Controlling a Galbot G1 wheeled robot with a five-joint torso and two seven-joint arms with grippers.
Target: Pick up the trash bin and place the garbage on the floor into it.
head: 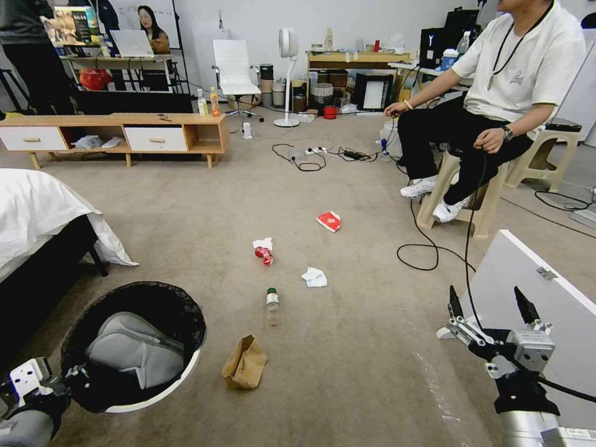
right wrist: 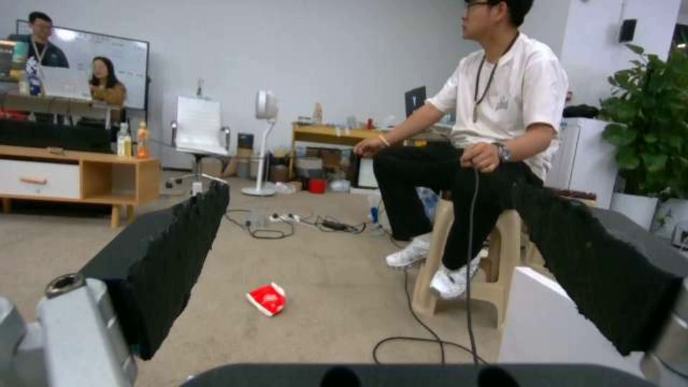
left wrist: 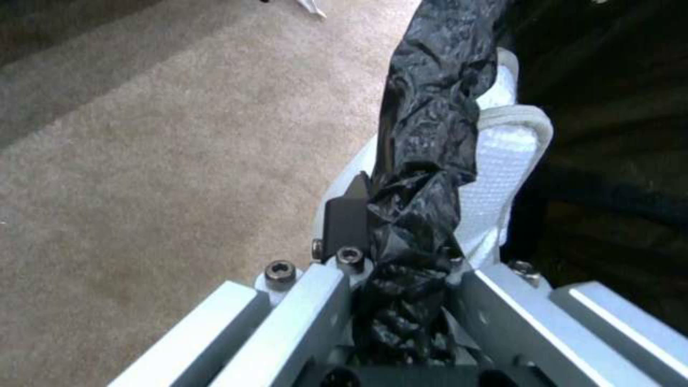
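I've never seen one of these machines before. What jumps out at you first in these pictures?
The trash bin with its black bag sits low on the left, and the left gripper is clamped on the bag. A trail of litter runs up the carpet: a brown paper bag, a bottle, tissues, a crushed can and a red packet. The right gripper hangs open at lower right.

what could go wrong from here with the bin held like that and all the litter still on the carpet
The left gripper pinches only a twist of the trash bin's crinkled bag, so the bin could slip or tilt. A grey bag already takes up space inside it. The right gripper hangs open near a black cable, which may snag on the way to the red packet.
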